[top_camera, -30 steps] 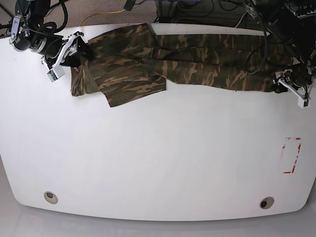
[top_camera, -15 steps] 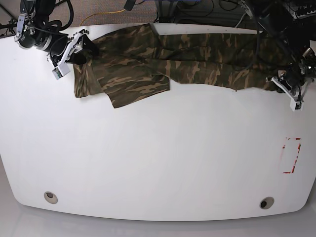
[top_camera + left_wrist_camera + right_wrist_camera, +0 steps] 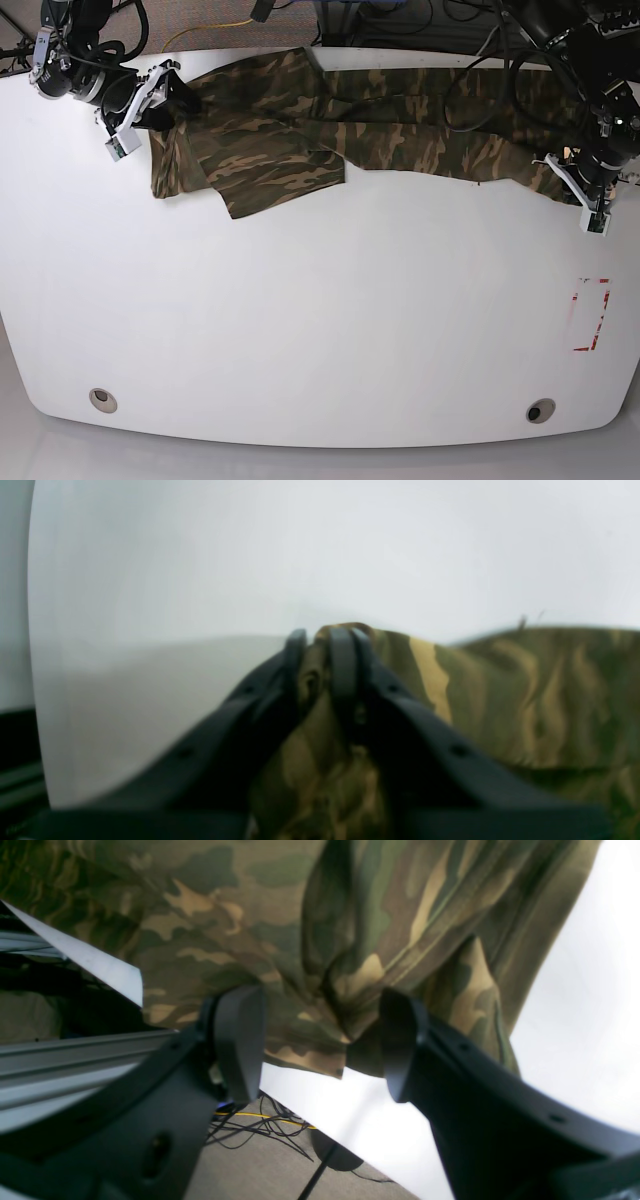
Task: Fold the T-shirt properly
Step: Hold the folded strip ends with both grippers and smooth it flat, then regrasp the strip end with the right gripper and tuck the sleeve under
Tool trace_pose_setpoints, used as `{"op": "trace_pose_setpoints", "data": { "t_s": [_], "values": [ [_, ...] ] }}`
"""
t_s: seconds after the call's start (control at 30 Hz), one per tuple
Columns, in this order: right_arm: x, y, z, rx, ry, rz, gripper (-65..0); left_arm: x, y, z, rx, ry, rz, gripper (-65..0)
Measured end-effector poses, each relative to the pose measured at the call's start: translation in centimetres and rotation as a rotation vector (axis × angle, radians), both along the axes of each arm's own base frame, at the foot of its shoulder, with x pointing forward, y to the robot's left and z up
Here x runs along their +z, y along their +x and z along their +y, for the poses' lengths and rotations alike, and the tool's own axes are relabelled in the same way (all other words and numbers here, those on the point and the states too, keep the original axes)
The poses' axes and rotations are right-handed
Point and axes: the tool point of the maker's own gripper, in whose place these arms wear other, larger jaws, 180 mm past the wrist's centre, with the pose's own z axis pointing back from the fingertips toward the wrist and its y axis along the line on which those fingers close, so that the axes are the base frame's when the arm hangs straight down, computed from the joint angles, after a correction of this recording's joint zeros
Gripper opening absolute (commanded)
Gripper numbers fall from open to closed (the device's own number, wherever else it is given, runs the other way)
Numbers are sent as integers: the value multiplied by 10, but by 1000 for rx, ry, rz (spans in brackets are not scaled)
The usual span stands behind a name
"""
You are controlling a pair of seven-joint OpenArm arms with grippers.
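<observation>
Pinching a fold of the T-shirt [image 3: 525, 695], the left gripper [image 3: 322, 645] has its jaws nearly together at the table's [image 3: 320, 320] far right edge. The right gripper [image 3: 315, 1040] stands apart, straddling cloth at the far left corner. One shirt stretches along the far edge; cables [image 3: 260, 1125] lie below.

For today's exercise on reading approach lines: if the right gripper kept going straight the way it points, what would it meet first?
Most likely the T-shirt: the right gripper stands open with bunched camouflage cloth directly ahead between its fingers. Depth is unclear, so contact may be close already.
</observation>
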Motion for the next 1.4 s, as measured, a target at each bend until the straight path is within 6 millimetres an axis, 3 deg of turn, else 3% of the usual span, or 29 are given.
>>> {"op": "trace_pose_setpoints", "data": {
  "t_s": [0.1, 0.17, 0.4, 0.5, 0.63, 0.87, 1.1, 1.4],
  "values": [
    [0, 0, 1, -1, 4, -1, -309, 6, 5, 2, 4, 1, -21, -338],
    [0, 0, 1, -1, 4, -1, -309, 11, 10, 3, 10, 2, -36, -301],
    [0, 0, 1, -1, 3, -1, -309, 46, 40, 6, 20, -6, -157, -301],
    [0, 0, 1, -1, 2, 0, -309, 49, 45, 11, 36, -11, -167, -301],
    [0, 0, 1, -1, 3, -1, -309, 19, 45, 17, 55, -77, -96, -303],
    [0, 0, 1, 0, 2, -1, -309, -28, 30, 47, 133, -162, -31, -304],
    [0, 1, 0, -1, 0, -3, -309, -39, 42, 52, 126, -226, -78, -301],
    [1, 2, 0, -2, 2, -5, -309, -65, 40, 65, 157, -284, -31, -303]
  ]
}}
